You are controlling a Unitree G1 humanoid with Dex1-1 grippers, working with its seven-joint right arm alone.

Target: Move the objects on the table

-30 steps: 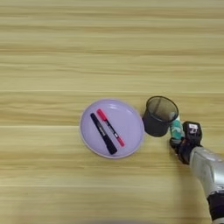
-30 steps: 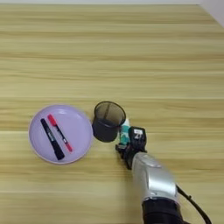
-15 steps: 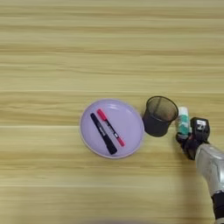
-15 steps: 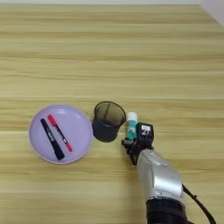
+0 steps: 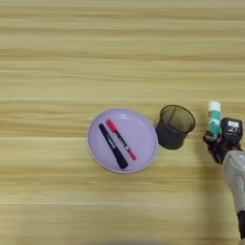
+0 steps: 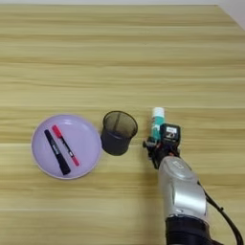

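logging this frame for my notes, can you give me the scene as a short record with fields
surface: wooden table
plate: lilac plate, left of the pen cup
on plate: black marker and red marker, lying side by side
pen cup: black mesh pen cup, upright, apparently empty
glue stick: glue stick, white with green label, right of the pen cup
hand: right hand at the lower end of the glue stick
arm: silver forearm, from the bottom edge
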